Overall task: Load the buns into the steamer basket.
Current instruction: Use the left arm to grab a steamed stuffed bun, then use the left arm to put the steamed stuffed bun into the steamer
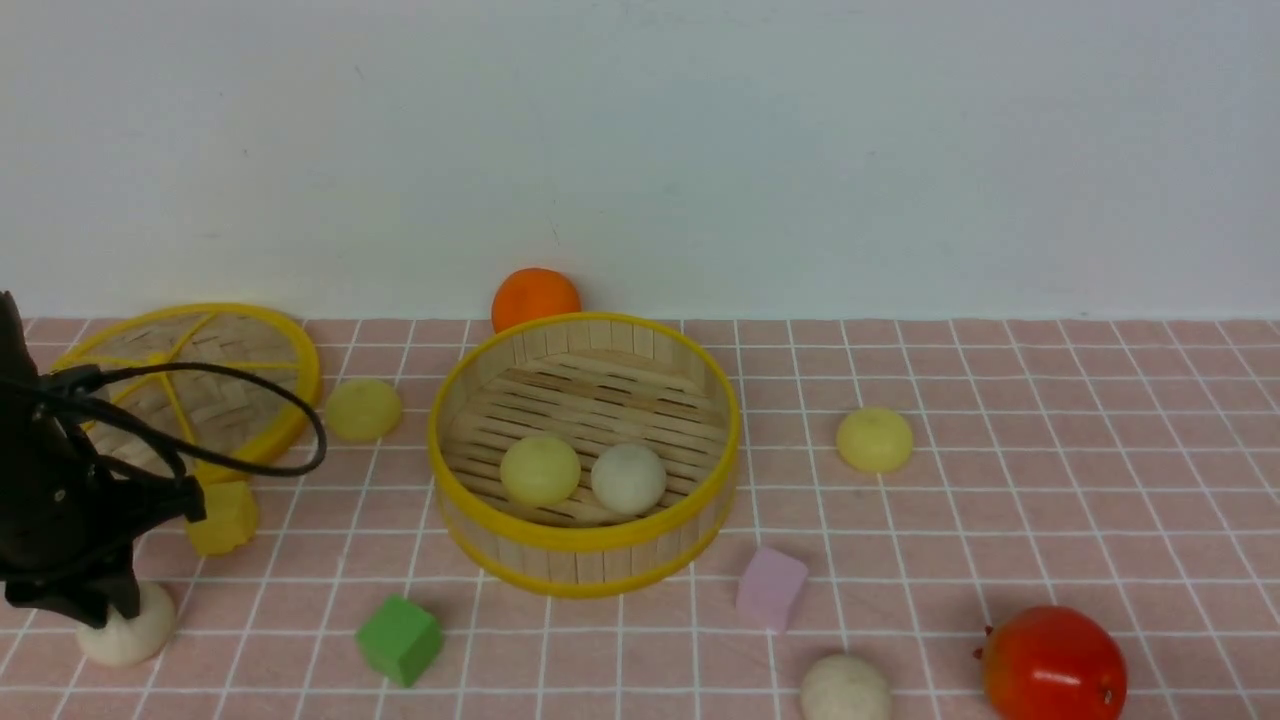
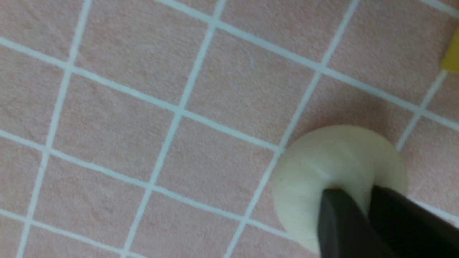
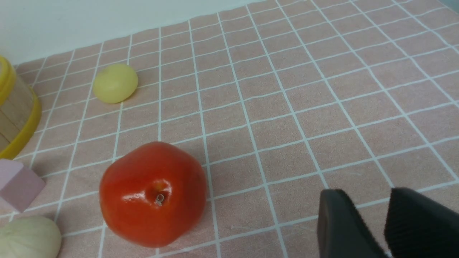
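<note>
The steamer basket (image 1: 585, 545) stands mid-table and holds a pale yellow bun (image 1: 540, 470) beside an off-white bun (image 1: 628, 478). Loose on the cloth lie a yellow bun (image 1: 363, 409) left of the basket, another yellow bun (image 1: 874, 439) (image 3: 114, 83) to its right, and an off-white bun (image 1: 845, 690) (image 3: 28, 238) at the front. At the front left, my left gripper (image 1: 85, 605) (image 2: 353, 191) is shut on an off-white bun (image 1: 130, 630) (image 2: 322, 161) resting on the cloth, its fingers dented into it. My right gripper (image 3: 362, 195) is open over bare cloth, seen only in its wrist view.
The flat woven lid (image 1: 200, 385) lies at the back left, and an orange ball (image 1: 535, 297) sits behind the basket. A yellow cube (image 1: 225, 518), a green cube (image 1: 400, 638) and a pink cube (image 1: 770, 588) lie in front. A red fruit (image 1: 1052, 665) (image 3: 154, 193) is front right.
</note>
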Robot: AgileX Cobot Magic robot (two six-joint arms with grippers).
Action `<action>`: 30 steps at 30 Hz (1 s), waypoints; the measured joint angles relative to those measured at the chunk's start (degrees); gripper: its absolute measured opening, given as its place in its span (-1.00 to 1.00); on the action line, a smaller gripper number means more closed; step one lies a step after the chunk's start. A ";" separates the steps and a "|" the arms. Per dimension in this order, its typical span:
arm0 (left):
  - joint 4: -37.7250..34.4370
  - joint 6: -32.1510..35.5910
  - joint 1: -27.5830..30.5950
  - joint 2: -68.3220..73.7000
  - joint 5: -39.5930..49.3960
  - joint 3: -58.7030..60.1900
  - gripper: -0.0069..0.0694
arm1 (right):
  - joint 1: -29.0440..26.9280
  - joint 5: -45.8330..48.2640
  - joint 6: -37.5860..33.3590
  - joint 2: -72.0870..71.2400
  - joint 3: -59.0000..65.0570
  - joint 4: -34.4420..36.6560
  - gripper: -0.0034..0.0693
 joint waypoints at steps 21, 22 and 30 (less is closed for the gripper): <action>-19.16 10.07 -14.84 -3.91 9.83 -26.23 -0.79 | 0.00 0.00 0.00 0.00 0.00 0.00 -0.25; -19.16 10.08 -16.19 -2.10 9.76 -27.46 -0.79 | 0.00 0.00 0.00 0.00 0.00 0.00 -0.25; -15.18 6.28 -20.07 14.46 8.68 -38.38 -0.79 | 0.00 0.00 0.00 0.00 0.00 -0.08 -0.25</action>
